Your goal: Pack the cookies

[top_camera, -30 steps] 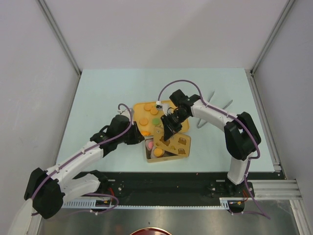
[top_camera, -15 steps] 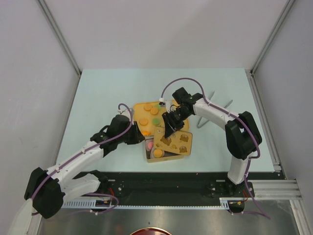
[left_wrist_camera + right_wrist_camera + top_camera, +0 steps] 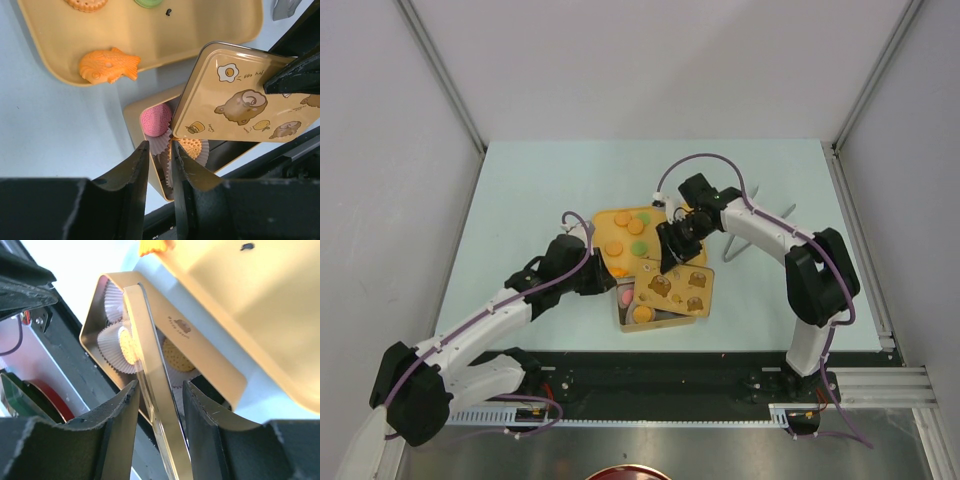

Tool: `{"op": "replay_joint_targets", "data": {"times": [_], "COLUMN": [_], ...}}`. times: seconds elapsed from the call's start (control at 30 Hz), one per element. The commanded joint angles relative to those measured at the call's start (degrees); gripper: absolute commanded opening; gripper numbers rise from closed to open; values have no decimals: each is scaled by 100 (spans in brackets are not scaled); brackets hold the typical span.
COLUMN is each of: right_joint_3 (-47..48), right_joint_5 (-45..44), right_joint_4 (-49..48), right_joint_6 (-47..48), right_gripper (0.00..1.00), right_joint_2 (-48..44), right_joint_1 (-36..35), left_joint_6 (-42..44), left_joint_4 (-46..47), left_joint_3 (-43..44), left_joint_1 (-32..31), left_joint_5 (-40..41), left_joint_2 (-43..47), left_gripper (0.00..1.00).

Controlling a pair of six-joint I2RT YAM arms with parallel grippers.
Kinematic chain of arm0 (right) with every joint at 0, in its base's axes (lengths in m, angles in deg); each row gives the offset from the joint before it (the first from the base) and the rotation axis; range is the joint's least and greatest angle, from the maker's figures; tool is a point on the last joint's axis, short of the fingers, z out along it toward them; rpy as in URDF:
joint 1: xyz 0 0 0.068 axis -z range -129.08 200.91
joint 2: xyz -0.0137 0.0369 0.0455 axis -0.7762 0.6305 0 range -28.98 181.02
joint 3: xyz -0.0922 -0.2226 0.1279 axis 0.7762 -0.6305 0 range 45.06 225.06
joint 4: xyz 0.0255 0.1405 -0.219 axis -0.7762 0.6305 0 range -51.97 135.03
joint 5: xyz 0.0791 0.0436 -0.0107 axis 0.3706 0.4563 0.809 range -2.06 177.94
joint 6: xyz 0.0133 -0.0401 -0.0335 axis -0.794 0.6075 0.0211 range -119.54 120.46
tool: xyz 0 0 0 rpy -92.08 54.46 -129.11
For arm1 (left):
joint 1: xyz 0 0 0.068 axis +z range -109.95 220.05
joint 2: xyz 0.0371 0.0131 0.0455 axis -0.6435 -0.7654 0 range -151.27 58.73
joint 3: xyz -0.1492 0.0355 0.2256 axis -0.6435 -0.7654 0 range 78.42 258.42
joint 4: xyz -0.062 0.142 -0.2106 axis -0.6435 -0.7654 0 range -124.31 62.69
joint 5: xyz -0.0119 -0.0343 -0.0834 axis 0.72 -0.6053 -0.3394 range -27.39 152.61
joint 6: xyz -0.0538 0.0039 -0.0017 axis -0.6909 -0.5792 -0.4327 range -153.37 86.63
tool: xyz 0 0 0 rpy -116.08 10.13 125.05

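While the bear-printed golden metal lid (image 3: 250, 105) lies askew over the rectangular golden tin (image 3: 132, 119), the right pincer (image 3: 157, 390) stands parted loosely about its edge. The left pincer (image 3: 160, 150) sits at the tin's left wall, probably steadying it; whether it grips cannot be told. White pleated paper cups (image 3: 111, 342) hold one pink round cookie (image 3: 156, 120) and one orange (image 3: 190, 146). Other cookies (image 3: 615, 247) lie on the yellow plastic tray (image 3: 210, 35) behind.

On tray: we see orange cookies (image 3: 614, 248) and two green cookies (image 3: 637, 246) lying flat on the yellow tray (image 3: 200, 30).
In tin: we see a pink cookie (image 3: 156, 120) and a golden cookie (image 3: 190, 146) side by side inside the tin (image 3: 131, 120).
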Motion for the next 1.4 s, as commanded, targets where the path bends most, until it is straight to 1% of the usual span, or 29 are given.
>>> {"op": "replay_joint_targets", "data": {"times": [0.0,0.47,0.63,0.8,1.23,1.37], "right_joint_3": [63,37,55,160,213,239], "right_joint_5": [-200,-604,-947,-1017,-1114,-1009], "right_joint_4": [-230,-353,-406,-450,-538,-503], "right_joint_6": [-188,-356,-471,-558,-620,-577], "right_gripper": [45,44,44,44,44,44], "right_joint_2": [-205,137,243,410,112,146], "right_joint_1": [30,30,39,56,39,13], "left_joint_6": [-51,-51,-51,-51,-60,-51], "left_joint_4": [134,160,160,143,134,143], "left_joint_3": [33,33,50,59,59,59], "left_joint_1": [-30,-47,-56,-65,-83,-83], "left_joint_5": [-12,-21,-30,-21,-4,-12], "left_joint_2": [9,-70,-148,-149,-157,-166], "left_gripper": [29,30,29,30,30,30]}}
